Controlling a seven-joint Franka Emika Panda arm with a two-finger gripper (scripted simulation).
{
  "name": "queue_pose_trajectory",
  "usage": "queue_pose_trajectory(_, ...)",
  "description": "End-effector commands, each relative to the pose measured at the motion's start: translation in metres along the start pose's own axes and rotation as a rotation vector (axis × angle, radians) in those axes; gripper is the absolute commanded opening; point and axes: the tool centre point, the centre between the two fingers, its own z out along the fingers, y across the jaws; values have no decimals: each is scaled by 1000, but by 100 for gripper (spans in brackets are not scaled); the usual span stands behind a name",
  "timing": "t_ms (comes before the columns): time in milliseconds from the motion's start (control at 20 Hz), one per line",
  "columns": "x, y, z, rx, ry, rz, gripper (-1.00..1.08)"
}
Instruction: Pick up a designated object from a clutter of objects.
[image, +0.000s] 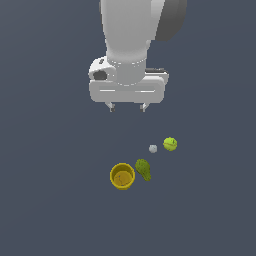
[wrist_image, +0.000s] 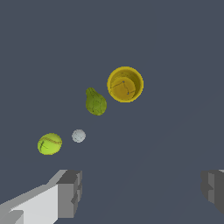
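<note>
The yellow-green ball (image: 170, 144) with dark seam marks lies on the grey floor at the exterior view's right; it also shows in the wrist view (wrist_image: 49, 144). Beside it lie the tiny grey ball (image: 153, 148) (wrist_image: 78, 135), the dark green pear-shaped object (image: 143, 169) (wrist_image: 95, 102) and the yellow cup (image: 122, 176) (wrist_image: 125, 84). My gripper (image: 127, 107) (wrist_image: 140, 192) hangs open and empty, well above the floor and behind the clutter in the exterior view. Its grey fingertips (wrist_image: 70, 192) stand wide apart, with nothing between them.
The floor (image: 50, 200) is a plain dark grey surface with no edges in view. The four objects lie close together in a small group. The white arm (image: 127, 40) fills the upper middle of the exterior view.
</note>
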Motion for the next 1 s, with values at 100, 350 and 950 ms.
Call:
queue_pose_trajectory(100, 0, 1, 1, -2, -2, 2, 100)
queue_pose_trajectory(350, -5, 10, 5, -21, -19, 18, 100)
queue_pose_trajectory(950, -2, -2, 19, -28, -20, 29, 100)
